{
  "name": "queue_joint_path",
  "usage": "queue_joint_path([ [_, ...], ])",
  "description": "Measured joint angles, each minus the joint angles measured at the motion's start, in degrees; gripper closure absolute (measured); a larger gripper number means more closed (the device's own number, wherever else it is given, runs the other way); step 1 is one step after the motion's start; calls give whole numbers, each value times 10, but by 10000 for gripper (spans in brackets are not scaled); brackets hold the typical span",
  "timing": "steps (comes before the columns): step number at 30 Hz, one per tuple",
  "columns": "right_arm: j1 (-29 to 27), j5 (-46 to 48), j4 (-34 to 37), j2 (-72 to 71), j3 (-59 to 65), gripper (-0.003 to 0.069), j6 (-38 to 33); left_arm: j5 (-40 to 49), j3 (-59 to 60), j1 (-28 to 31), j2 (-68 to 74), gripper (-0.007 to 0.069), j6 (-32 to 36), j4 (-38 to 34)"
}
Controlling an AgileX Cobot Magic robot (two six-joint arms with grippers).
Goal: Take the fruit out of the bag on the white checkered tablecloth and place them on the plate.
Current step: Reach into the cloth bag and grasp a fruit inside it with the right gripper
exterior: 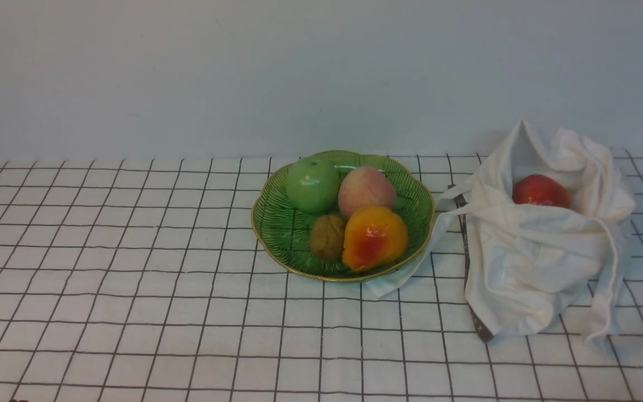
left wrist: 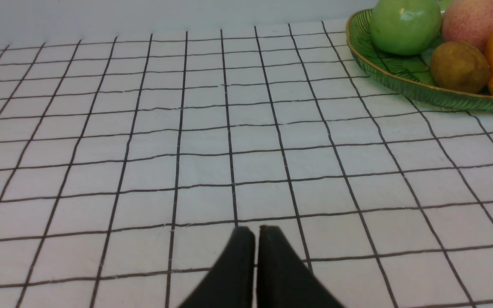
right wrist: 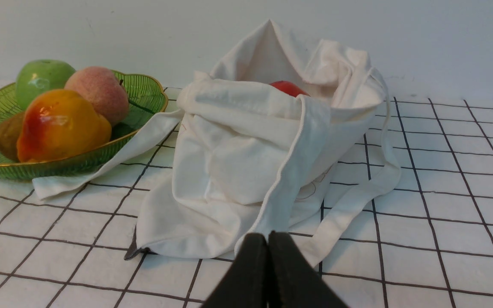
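The red fruit [exterior: 540, 191] lies inside the open white bag [exterior: 533, 262] at the right of the checkered tablecloth [exterior: 132, 290]; only its top shows in the right wrist view [right wrist: 288, 88]. The green plate [exterior: 282, 229] at the middle holds a green apple [exterior: 312, 185], a pale peach [exterior: 365, 190], an orange-yellow fruit [exterior: 374, 237] and a brown fruit [exterior: 327, 238]. My left gripper [left wrist: 256, 231] is shut and empty over bare cloth, well short of the plate [left wrist: 400, 81]. My right gripper [right wrist: 268, 236] is shut and empty just in front of the bag [right wrist: 246, 162]. Neither gripper shows in the front view.
One bag strap [exterior: 405, 268] runs under the plate's near right rim. Another strap [right wrist: 357, 192] loops over the cloth beside the bag. A plain pale wall [exterior: 321, 72] stands behind the table.
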Motion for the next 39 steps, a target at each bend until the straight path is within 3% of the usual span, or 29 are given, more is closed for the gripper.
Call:
queue_joint_path([
  [27,0,0,6,0,0,674,-3,0,0,0,0,632,0,0],
  [30,0,2,73,0,0,674,52,0,0,0,0,632,0,0],
  [33,0,7,239,0,0,674,155,0,0,0,0,632,0,0],
  [37,0,12,361,0,1,674,204,0,0,0,0,632,0,0],
  [39,0,11,387,0,0,674,209,0,0,0,0,632,0,0],
])
